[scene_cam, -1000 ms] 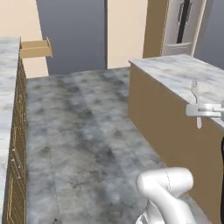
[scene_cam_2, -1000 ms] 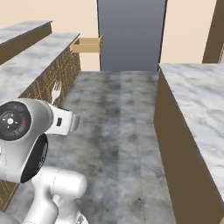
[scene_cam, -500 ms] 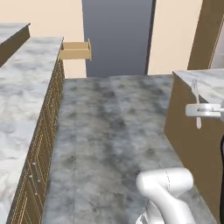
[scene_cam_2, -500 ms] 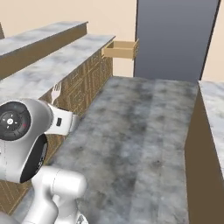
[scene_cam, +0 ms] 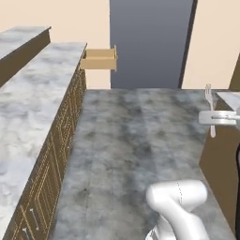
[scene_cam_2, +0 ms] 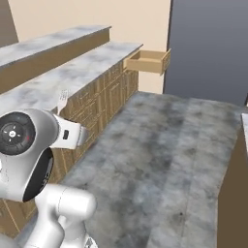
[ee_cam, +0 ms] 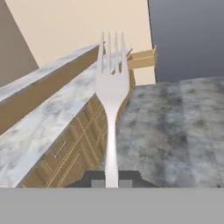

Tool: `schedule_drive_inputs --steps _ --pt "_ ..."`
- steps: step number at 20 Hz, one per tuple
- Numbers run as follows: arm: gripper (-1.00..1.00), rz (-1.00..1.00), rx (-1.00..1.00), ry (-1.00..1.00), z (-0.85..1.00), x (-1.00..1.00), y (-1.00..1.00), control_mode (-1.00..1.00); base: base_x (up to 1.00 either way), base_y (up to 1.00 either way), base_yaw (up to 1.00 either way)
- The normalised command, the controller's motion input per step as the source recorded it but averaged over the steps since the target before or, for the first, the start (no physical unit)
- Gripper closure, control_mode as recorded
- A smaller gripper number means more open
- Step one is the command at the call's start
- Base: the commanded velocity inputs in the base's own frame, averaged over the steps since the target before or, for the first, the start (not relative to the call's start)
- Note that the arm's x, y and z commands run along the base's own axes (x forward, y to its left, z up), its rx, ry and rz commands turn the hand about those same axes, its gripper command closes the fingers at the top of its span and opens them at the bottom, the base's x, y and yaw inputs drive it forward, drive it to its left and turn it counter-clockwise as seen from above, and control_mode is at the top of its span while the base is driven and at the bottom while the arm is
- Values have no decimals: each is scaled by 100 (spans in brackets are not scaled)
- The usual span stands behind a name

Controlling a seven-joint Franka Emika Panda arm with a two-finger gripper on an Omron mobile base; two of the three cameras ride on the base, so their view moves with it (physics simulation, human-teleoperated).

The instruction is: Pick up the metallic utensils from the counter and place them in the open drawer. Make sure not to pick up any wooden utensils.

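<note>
Hand view shows my gripper (ee_cam: 111,183) pinching the fork (ee_cam: 112,87) upright by its handle. My base has swung round (the whole scene shifted), so the open drawer (scene_cam: 99,59) at the counter's (scene_cam: 33,96) far end now lies ahead; the fork's drop-off is nearing.

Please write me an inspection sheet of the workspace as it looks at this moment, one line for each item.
Surface: long marble counter on the left, over wooden cabinet fronts.
Job's things: pale fork held upright, tines up; open drawer sticking out at the counter's far end, ahead.
Clutter: nothing seen.
Grippers: tool shut on the fork's handle.
Cables: nothing seen.
Surroundings: grey mottled floor, dark doorway, beige walls.
</note>
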Motion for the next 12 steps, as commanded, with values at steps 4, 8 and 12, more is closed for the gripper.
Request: schedule_drive_inputs --steps 4,8,12 --pt "100 0 0 0 0 0 0 100 100 -32 10" --pt "100 0 0 0 0 0 0 100 100 -26 7" --pt "100 0 0 0 0 0 0 100 100 -6 2"
